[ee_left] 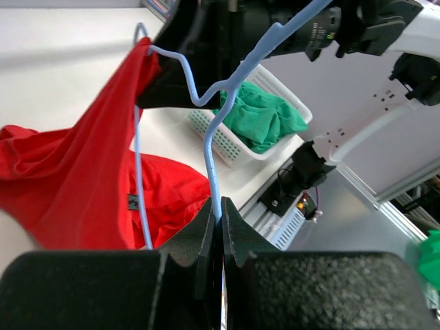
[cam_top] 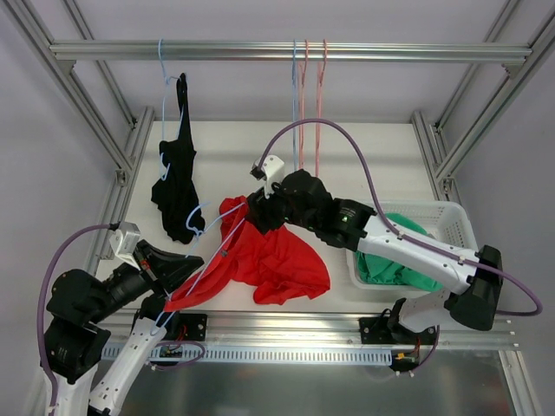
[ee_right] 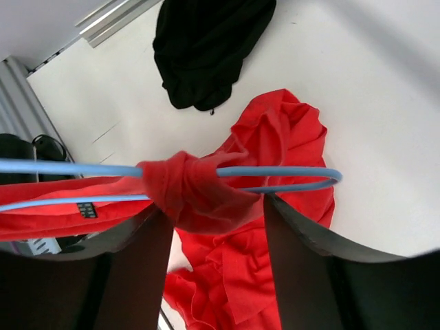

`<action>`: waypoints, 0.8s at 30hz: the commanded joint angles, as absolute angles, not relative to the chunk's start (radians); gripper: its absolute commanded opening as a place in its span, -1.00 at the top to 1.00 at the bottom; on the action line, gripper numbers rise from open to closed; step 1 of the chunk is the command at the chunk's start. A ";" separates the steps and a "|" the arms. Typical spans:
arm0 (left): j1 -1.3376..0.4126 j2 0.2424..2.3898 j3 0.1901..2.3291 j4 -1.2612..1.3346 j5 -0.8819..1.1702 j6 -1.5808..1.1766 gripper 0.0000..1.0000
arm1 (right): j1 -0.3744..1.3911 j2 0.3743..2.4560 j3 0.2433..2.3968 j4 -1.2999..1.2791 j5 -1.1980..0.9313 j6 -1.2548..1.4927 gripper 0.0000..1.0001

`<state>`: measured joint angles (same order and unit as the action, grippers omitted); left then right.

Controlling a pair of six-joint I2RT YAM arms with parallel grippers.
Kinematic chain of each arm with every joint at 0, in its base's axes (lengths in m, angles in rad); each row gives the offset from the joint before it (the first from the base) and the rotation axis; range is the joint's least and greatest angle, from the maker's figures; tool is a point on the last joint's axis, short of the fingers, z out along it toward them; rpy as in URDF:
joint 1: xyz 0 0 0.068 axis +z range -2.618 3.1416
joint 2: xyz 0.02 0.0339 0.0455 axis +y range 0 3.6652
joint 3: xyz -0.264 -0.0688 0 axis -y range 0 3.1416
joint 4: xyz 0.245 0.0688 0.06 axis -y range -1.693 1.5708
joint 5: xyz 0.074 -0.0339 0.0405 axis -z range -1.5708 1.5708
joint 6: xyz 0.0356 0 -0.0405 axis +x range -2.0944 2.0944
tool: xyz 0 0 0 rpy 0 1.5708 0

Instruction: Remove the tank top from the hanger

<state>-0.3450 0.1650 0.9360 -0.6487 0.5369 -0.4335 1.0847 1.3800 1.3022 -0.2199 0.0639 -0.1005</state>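
The red tank top (cam_top: 277,260) lies crumpled on the white table, one strap still wound round the end of a light-blue hanger (cam_top: 208,260). My left gripper (cam_top: 172,293) is shut on the hanger's wire near its hook; in the left wrist view the left gripper (ee_left: 221,213) pinches the blue hanger (ee_left: 213,158) with the tank top (ee_left: 82,185) draped to the left. My right gripper (cam_top: 256,212) is at the hanger's far end. In the right wrist view the right gripper (ee_right: 214,203) stands open astride the bunched strap (ee_right: 182,182) on the hanger (ee_right: 289,170).
A black garment (cam_top: 178,182) hangs on another blue hanger from the top rail (cam_top: 390,52). Three bare hangers (cam_top: 308,104) hang mid-rail. A white basket (cam_top: 451,225) holding green cloth (cam_top: 395,269) stands at the right, under the right arm.
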 commanded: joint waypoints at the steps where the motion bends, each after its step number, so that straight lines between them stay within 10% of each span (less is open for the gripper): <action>1: -0.339 0.156 0.936 -0.607 0.624 -0.502 1.00 | 1.089 1.400 1.371 -0.155 0.147 -0.149 -0.12; 6: -0.339 0.158 0.946 -0.647 0.582 -0.486 1.00 | 1.091 1.381 1.348 -0.153 0.172 -0.152 0.97; 24: -0.339 0.210 1.130 -0.709 0.497 -0.371 1.00 | 0.876 1.427 1.598 -0.437 0.034 -0.204 0.99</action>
